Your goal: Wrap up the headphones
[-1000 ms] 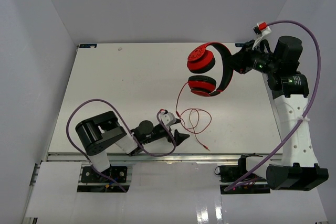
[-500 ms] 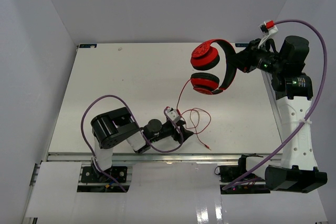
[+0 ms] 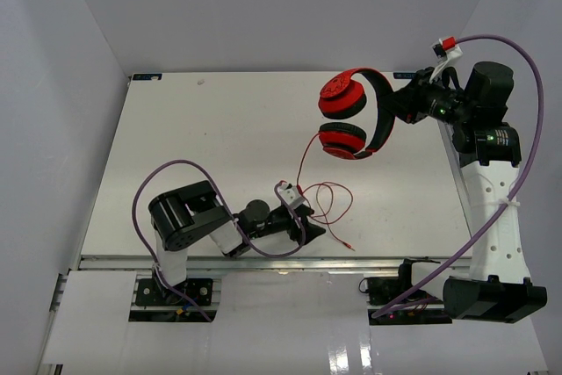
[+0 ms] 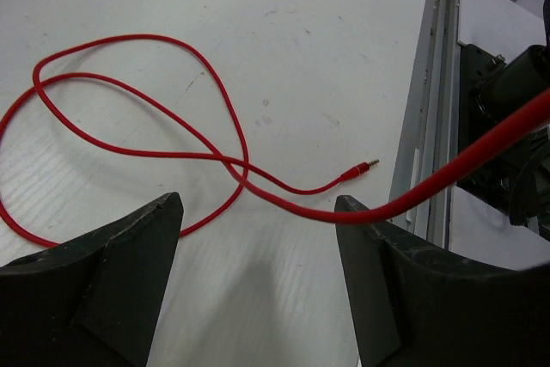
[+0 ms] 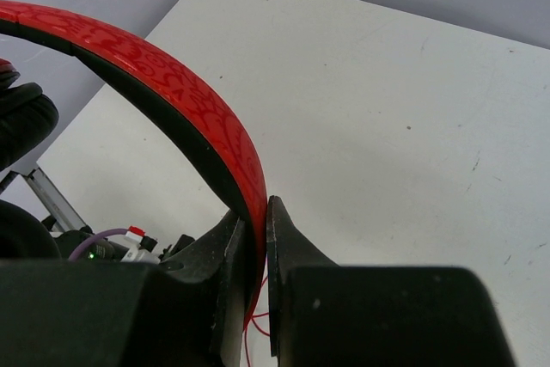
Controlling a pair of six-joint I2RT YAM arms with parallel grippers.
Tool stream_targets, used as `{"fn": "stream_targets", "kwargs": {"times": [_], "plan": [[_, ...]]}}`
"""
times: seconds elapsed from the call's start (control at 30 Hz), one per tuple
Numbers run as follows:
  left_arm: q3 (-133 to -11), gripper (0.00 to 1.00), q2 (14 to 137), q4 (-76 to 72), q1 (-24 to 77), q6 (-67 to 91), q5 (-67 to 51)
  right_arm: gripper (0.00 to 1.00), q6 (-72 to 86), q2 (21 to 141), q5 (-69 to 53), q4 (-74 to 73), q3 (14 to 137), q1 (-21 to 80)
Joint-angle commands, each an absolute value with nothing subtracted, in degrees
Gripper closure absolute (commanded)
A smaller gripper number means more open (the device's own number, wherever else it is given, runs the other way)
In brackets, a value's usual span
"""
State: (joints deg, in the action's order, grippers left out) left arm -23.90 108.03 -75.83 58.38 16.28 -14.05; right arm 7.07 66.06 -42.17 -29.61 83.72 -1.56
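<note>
The red headphones (image 3: 356, 116) with black pads hang in the air above the table's far right. My right gripper (image 3: 399, 107) is shut on their headband, and the right wrist view shows the red band (image 5: 172, 83) pinched between the jaws of that gripper (image 5: 262, 212). The thin red cord (image 3: 303, 160) drops from the lower ear cup to loose loops (image 3: 327, 204) on the table, ending in a plug (image 3: 351, 248). My left gripper (image 3: 312, 230) lies low by the loops, open and empty. In the left wrist view a cord strand (image 4: 292, 208) crosses just ahead of the fingertips of that gripper (image 4: 258, 238), with the plug (image 4: 368, 165) beyond.
The white table (image 3: 202, 155) is walled by white panels on the left, back and right. A metal rail (image 4: 434, 126) runs along the near edge, close to the plug. Purple robot cables (image 3: 167, 173) loop over the left arm and arch over the right arm.
My left arm has shifted slightly right, and its gripper still sits at the cord loops. My right gripper has held the headphones almost still.
</note>
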Motion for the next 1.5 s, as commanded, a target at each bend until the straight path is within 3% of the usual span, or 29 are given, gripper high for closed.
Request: {"fn": "stream_targets", "kwargs": {"times": [0.0,0.2,0.43,0.57,0.73,0.83,0.9,1.07,1.13,1.27,1.47], "plan": [[-26.8,0.19,104.5,-104.2,58.9,15.4,-11.5,0.92,8.7,64.5,-43.4,-27.0,83.8,-1.9],[-27.6,0.31,101.7,-104.3,59.2,15.0,-10.0,0.92,8.4,64.4,-43.5,-26.9,83.0,-1.9],[-26.9,0.79,97.8,-104.3,59.2,14.4,-9.2,0.92,7.9,64.5,-43.1,-27.0,83.0,-1.9],[-24.7,1.00,94.9,-104.2,59.2,12.5,-8.0,0.92,6.7,64.0,-40.8,-27.0,82.6,-1.9],[-16.3,1.00,87.3,-100.5,57.1,11.5,-6.2,0.92,3.5,62.9,-37.3,-27.1,81.1,-2.1],[-11.6,1.00,77.5,-89.6,53.1,14.0,-9.0,0.92,-0.7,62.4,-36.7,-28.3,81.0,-2.1],[-10.6,1.00,66.2,-77.6,48.9,14.9,-12.9,0.92,-6.1,61.6,-35.6,-29.5,80.5,-2.1],[-17.0,1.00,44.8,-28.9,43.1,8.4,-16.7,0.92,-19.7,59.9,-34.1,-34.4,78.9,-2.4],[-21.7,1.00,41.6,-18.6,41.4,5.1,-16.4,0.92,-23.7,58.3,-32.9,-35.3,77.1,-2.4],[-28.4,1.00,42.4,-3.3,40.9,2.4,-15.6,0.92,-28.9,56.2,-32.2,-36.4,75.3,-2.5],[-38.0,1.00,56.6,10.3,40.2,-1.1,-19.3,0.92,-34.1,55.0,-31.6,-36.2,76.4,-2.5]]}}
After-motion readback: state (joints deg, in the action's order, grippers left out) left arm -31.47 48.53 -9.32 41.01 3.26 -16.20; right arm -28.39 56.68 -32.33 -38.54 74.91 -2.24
